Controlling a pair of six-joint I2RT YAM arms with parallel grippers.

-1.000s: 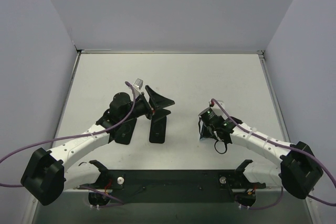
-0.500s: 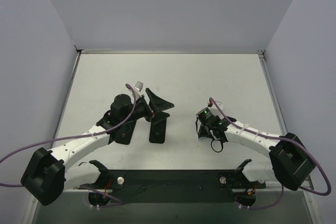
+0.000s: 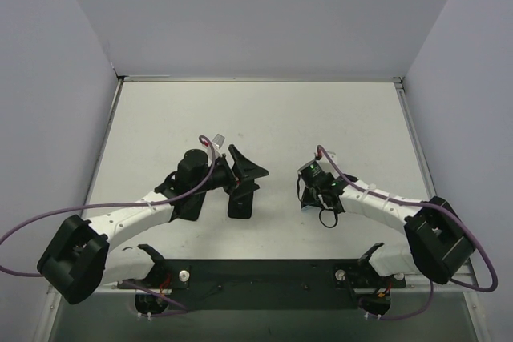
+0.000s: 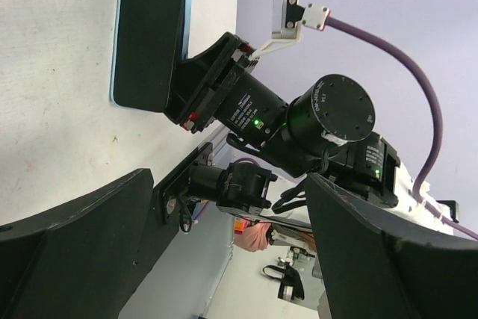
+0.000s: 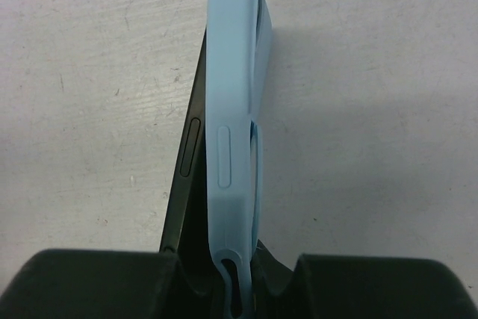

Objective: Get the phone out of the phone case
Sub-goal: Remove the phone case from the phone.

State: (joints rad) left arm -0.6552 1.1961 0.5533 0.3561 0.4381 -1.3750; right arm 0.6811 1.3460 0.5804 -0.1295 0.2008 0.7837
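I'm watching the right gripper [image 5: 237, 261] through its own wrist camera. Its jaws are clamping across the near end of the light blue rubbery phone case [image 5: 235, 110] and the slim black phone [image 5: 185, 177], both seen edge-on down the middle of the frame. The phone is lying left of the case and parting from it towards the bottom of the frame, by the fingers. At the top it is disappearing behind the case lip, so I'm judging it only partly freed. The pinch is going across the thickness, which I take as a way of leaving the long edges open for the other arm.

In the left wrist view the pair is showing in the upper left, black face towards me and blue rim along its right edge, with the right gripper on its lower end. I can't tell whether the far end is touching the white tabletop [image 3: 264, 118].

The left gripper [image 4: 230, 181] is holding nothing. Its jaws are spread wide, with the dark fingers [image 4: 75, 244] framing the bottom corners, and it is facing the right arm. I'm reading that as lining up to grab one part and pull while the right anchors the other.
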